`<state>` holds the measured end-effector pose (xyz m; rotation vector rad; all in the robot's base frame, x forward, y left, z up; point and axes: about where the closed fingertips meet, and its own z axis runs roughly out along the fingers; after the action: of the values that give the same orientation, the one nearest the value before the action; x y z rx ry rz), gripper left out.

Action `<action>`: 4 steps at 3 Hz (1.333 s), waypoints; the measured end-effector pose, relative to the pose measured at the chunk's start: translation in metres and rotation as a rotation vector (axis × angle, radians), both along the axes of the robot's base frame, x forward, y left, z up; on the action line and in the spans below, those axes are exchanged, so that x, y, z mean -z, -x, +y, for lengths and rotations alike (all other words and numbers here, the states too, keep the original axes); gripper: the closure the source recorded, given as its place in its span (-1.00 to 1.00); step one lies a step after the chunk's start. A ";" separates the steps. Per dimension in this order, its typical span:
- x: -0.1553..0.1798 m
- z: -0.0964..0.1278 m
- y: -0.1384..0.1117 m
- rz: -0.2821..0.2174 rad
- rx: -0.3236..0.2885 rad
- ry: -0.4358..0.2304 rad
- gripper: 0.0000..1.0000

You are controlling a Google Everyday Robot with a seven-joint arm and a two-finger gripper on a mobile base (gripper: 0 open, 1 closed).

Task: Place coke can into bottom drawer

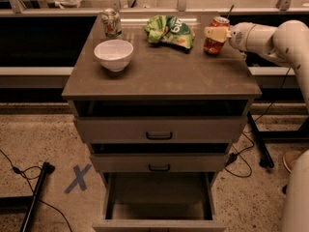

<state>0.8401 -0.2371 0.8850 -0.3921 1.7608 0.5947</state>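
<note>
One gripper [213, 33] is closing around the coke can [211, 46] at the back right of the cabinet top [183, 76]; the bottom drawer [159, 224] stands open.

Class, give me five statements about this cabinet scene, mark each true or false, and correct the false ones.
1. The bottom drawer is pulled open. True.
2. The coke can lies inside the drawer. False: it stands upright on the cabinet top, at the back right.
3. The end effector is at the coke can. True.
4. The white bowl holds the chip bag. False: the green chip bag lies on the cabinet top, apart from the bowl.
5. The pale green can stands behind the bowl. True.
</note>
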 end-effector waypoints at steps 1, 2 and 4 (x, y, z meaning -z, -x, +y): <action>-0.023 -0.001 0.008 -0.055 -0.044 -0.118 0.77; -0.061 0.001 0.048 -0.127 -0.130 -0.112 1.00; -0.087 0.000 0.175 -0.187 -0.360 0.129 1.00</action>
<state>0.6652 -0.2374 0.9717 -0.8400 1.5623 0.6743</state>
